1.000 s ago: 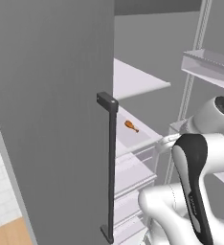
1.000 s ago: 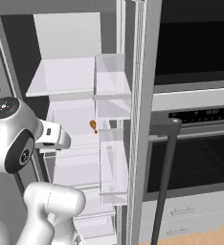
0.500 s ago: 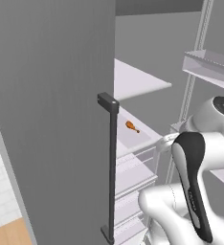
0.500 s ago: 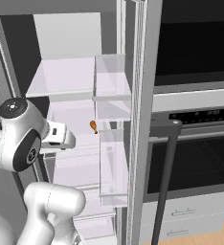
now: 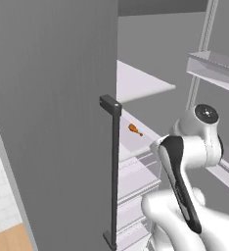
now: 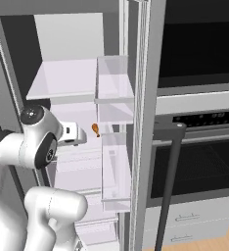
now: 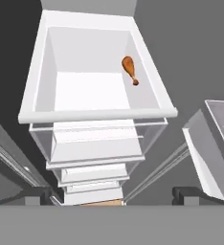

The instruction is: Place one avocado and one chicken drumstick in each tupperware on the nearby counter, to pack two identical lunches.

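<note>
An orange-brown chicken drumstick (image 5: pixel 134 129) (image 6: pixel 95 129) lies on a white fridge shelf, thin bone end toward the front. In the hand view the drumstick (image 7: pixel 129 68) rests about midway along the shelf's right side, close to the side wall. My gripper (image 7: pixel 115 198) hangs well in front of the shelf and apart from the drumstick, open wide, with nothing between its two dark fingertips (image 7: pixel 39 197). In the right base view the white hand (image 6: pixel 73 135) points at the drumstick from its left. The avocado, the tupperware and the counter are out of view.
The grey fridge door with its dark vertical handle (image 5: pixel 115 171) stands open on the left. Clear door bins (image 6: pixel 115 162) line the right door. Drawers (image 7: pixel 92 143) stack under the shelf. A black oven with a bar handle (image 6: pixel 171 181) sits to the right.
The hand has moved a little closer to the drumstick and the elbow has shifted. The jaws stayed open and the drumstick has not moved.
</note>
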